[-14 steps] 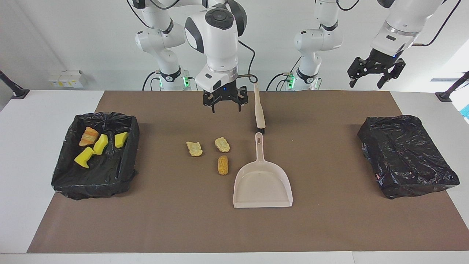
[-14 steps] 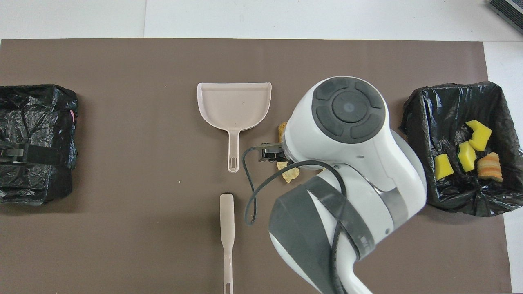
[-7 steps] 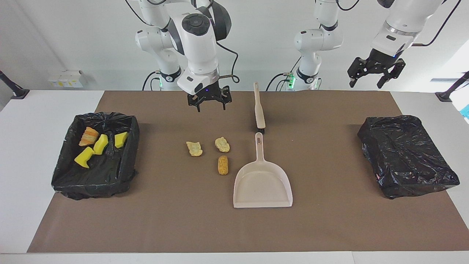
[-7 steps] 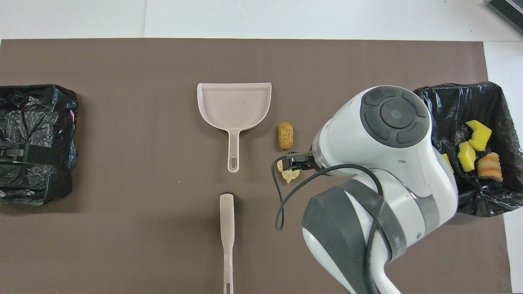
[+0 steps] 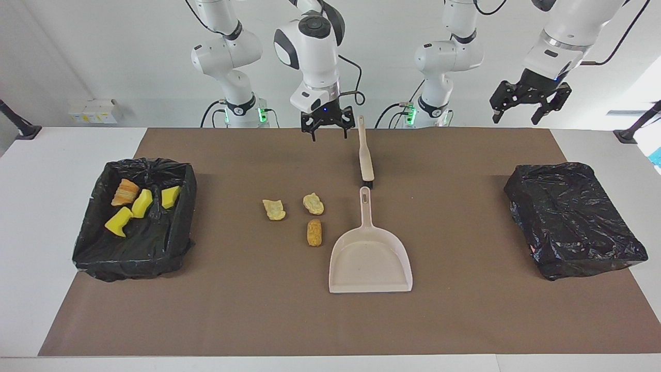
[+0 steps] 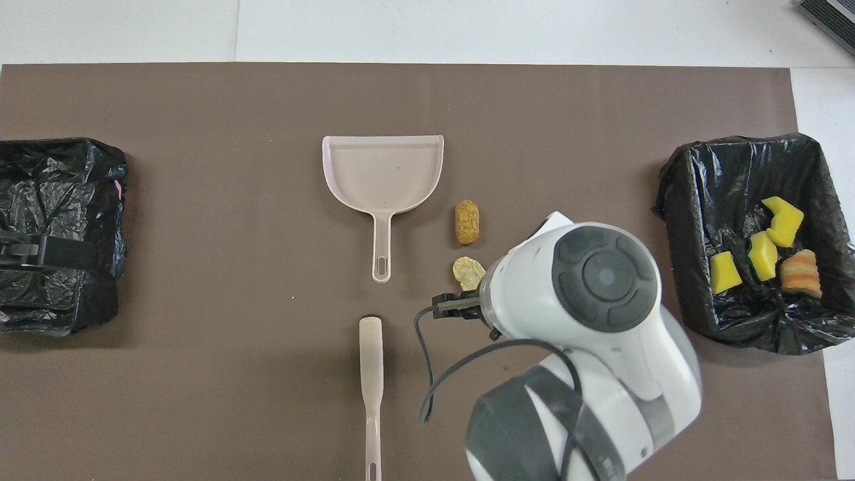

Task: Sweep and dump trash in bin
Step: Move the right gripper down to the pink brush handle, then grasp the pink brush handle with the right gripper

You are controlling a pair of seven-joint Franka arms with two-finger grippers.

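Right claw [image 5: 329, 135] was what I was driving. Its fingers were spread apart with nothing in them, and it hung at the top centre of the facing view, over the strip of table [image 5: 465, 320] closest to the robot bases. It sat just beside the top end of the brush [image 5: 365, 155] handle but wasn't touching it. The wrist pointed straight down and the forearm rose nearly upright above it. In the overhead view that big white wrist joint blocked most of what was below.

My read was that I was on the grab-the-brush step, with no sweeping started. The next move needed a small sideways shift over the handle, a drop, and then a pinch across it. The handle ran lengthwise up the frame, so the finger spread already looked about right.

In the centre of the frame, three tan lumps [image 5: 313, 203] lay loose on the table beside the dustpan [image 5: 369, 263]. The pan was empty, with its handle pointing at the brush head. Three yellow sponge pieces [image 5: 142, 202] and an orange lump [image 5: 124, 192] were already in the bin [image 5: 103, 258] at the right arm's end.

Left claw [image 5: 524, 118] was parked high over its own end, above the bag-covered box [image 5: 573, 222], also gaping and empty. I figured it'd have to hold the dustpan eventually.
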